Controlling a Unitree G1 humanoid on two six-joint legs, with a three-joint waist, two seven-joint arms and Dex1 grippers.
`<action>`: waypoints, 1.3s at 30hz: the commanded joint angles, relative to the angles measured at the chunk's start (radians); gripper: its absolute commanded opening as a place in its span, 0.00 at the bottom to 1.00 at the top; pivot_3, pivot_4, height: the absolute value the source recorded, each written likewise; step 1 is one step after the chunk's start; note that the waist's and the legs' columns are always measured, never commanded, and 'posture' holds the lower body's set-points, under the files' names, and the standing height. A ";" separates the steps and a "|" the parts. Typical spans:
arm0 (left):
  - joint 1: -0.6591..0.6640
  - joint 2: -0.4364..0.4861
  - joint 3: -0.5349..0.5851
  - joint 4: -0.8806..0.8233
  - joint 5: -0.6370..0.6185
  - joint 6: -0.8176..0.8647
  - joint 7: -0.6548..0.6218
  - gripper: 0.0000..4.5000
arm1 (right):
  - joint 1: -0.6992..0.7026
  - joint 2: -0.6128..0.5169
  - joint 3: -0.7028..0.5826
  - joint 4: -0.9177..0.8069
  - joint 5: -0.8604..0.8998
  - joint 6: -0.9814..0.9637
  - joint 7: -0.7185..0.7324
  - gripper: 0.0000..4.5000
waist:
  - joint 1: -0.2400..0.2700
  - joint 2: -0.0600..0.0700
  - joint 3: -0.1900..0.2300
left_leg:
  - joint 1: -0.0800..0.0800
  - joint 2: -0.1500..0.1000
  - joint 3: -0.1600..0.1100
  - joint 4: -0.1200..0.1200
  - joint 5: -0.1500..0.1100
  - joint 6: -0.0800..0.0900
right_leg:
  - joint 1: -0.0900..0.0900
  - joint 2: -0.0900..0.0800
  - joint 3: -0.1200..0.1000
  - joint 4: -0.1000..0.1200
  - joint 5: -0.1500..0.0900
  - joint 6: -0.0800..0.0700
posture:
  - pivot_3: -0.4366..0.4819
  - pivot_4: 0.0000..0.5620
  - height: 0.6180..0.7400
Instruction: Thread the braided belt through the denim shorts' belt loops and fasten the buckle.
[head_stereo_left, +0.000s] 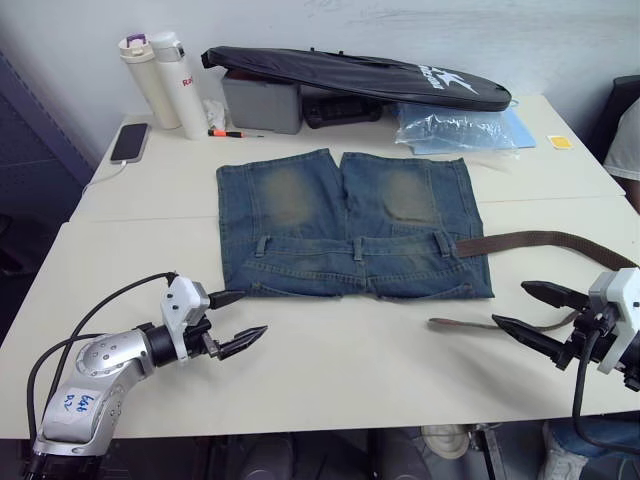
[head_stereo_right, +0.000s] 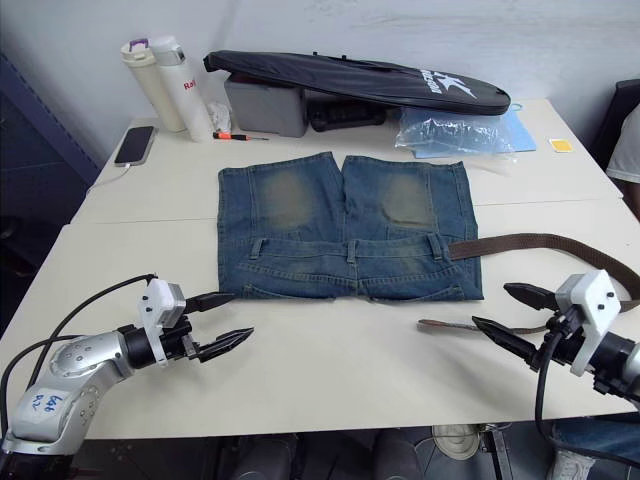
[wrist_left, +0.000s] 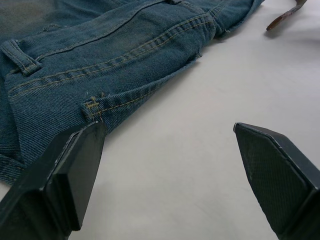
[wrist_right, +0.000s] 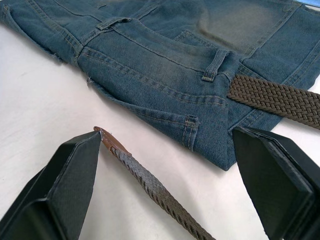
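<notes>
Denim shorts lie flat on the pale surface, waistband toward the robot, apparently so the belt loops face both arms. The braided belt runs out from the waistband's right-hand end, beyond the right gripper, curves round and comes back, its tapered tip lying on the surface just beside that gripper's left finger. The right gripper's jaws are spread wide and grasp nothing; they straddle the loose tip, seemingly lined up to pick it up for threading. The left gripper hovers just short of the waistband's left corner, jaws likewise released and empty, probably placed to steady the denim. The buckle cannot be made out. Threading looks barely begun.
</notes>
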 joint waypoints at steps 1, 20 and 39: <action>-0.014 -0.001 0.018 -0.021 -0.030 0.000 -0.016 1.00 | -0.013 -0.002 -0.011 -0.004 0.009 -0.009 0.003 0.98 | 0.000 0.000 0.000 | 0.000 0.000 0.000 0.000 0.000 0.000 | 0.000 0.000 0.000 0.000 0.000 0.000 | 0.48 0.27 1.00; -0.010 -0.016 0.040 -0.075 -0.096 0.048 -0.019 1.00 | -0.059 -0.010 0.013 0.015 0.016 0.024 0.002 0.98 | 0.000 0.001 -0.001 | 0.000 0.000 0.000 0.001 0.000 0.000 | 0.000 0.000 0.000 0.000 0.001 0.002 | 0.48 0.27 1.00; -0.445 0.155 -0.287 0.046 0.008 0.027 -0.375 1.00 | -0.166 -0.291 0.308 0.034 -0.203 -0.032 0.170 0.98 | -0.005 0.001 0.000 | 0.000 0.000 0.001 0.002 0.000 0.000 | -0.002 0.001 0.001 0.005 0.001 0.002 | 0.48 0.27 1.00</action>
